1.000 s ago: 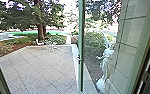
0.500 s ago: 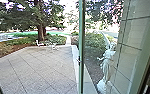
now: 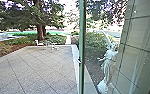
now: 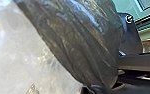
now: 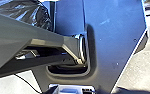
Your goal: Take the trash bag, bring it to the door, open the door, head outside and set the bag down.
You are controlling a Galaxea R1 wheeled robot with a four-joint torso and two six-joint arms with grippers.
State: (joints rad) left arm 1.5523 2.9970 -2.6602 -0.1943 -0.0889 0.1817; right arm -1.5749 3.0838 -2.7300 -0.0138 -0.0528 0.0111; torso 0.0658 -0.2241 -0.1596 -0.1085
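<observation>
You face the patio (image 3: 38,67) at eleven o'clock, a tree (image 3: 41,31) beyond, the door (image 3: 82,50) at twelve and a statue (image 3: 109,63) at one. The bag (image 4: 76,42) is near your left wrist; you can't tell either gripper's state.

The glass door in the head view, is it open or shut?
Open: the paved yard shows without any pane beside the door.
</observation>
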